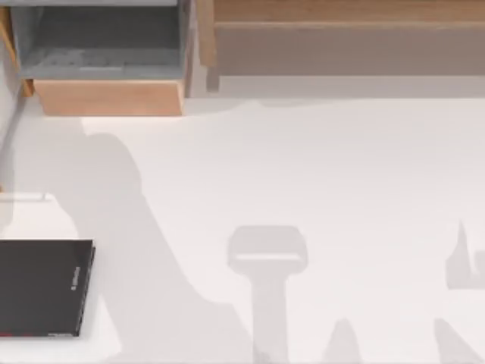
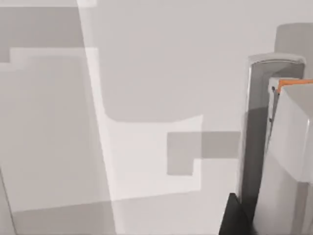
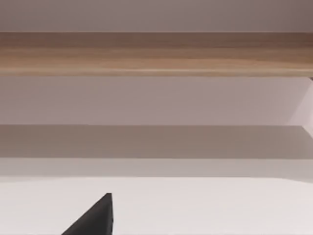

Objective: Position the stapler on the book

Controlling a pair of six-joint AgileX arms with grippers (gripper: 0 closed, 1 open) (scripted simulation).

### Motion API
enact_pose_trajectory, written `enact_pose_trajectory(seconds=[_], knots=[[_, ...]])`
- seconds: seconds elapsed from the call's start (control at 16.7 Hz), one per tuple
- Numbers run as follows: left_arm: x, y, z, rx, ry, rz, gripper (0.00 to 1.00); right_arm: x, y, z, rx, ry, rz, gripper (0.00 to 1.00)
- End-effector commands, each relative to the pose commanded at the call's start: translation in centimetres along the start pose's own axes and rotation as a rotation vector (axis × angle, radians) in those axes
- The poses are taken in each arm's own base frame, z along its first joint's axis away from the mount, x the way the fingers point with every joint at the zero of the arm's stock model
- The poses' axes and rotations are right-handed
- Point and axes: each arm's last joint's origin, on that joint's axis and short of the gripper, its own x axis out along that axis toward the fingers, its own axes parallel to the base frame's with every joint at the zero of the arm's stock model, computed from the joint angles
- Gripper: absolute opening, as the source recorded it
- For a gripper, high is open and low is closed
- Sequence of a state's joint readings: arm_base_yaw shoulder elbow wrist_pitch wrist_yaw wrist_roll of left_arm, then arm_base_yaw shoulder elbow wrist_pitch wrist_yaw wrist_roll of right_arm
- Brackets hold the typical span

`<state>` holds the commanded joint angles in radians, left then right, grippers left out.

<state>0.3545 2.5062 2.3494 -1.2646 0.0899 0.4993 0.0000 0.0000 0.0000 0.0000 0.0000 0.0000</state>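
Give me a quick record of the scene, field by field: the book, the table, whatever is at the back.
book: black book, flat at the table's left near edge, pale lettering along its right edge, thin red line at its near end
on the book: nothing
table: white table, arm shadows across it
back left: wooden open-front box, grey inside
back right: long wooden shelf
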Motion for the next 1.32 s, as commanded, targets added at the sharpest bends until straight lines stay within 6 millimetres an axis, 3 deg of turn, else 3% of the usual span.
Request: enact_pose_trajectory(seconds=[0.18, 0.42, 0.66, 0.9, 1.32], knots=[[-4.2, -1.5, -0.4, -0.030, -0.096, 0.033, 0.00, 0.0, 0.0, 0.0, 0.000, 0.000, 0.000, 1.00], [-9.5, -5.7, -1.6, -0.039, -0.219, 0.066, 0.00, 0.0, 0.0, 0.0, 0.000, 0.000, 0.000, 1.00], [-12.1, -10.6, -4.6, -0.044, -0.264, 0.058, 0.00, 0.0, 0.0, 0.0, 0.000, 0.000, 0.000, 1.00], [-11.2, -14.9, -8.8, -0.060, -0.219, 0.032, 0.00, 0.0, 0.0, 0.0, 0.000, 0.000, 0.000, 1.00], [-5.9, -19.3, -16.7, -0.098, -0.016, 0.023, 0.00, 0.0, 0.0, 0.0, 0.000, 0.000, 0.000, 1.00]])
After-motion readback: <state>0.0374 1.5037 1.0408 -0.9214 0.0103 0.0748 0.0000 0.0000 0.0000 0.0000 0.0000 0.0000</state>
